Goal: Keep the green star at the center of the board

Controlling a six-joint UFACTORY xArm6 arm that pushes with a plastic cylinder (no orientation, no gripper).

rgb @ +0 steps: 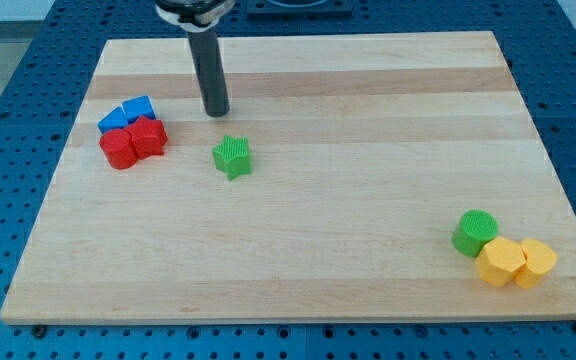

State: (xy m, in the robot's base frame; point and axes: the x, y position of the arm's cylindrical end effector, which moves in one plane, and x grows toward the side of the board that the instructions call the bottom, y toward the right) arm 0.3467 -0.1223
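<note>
Hand there is none, so open or closed cannot be told: my tip [216, 112] rests on the counter [368, 250], just behind the green star [233, 156], apart from it. Small, ribbed, bright green, the star lies left of the counter's middle.

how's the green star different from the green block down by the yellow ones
The green star has a pointed outline; the green cylinder is round. The green star sits alone left of the board's middle, touching nothing; the green cylinder sits at the view's lower right against the yellow blocks. My tip is just behind the star, far from the cylinder. Both share a bright green colour.
</note>
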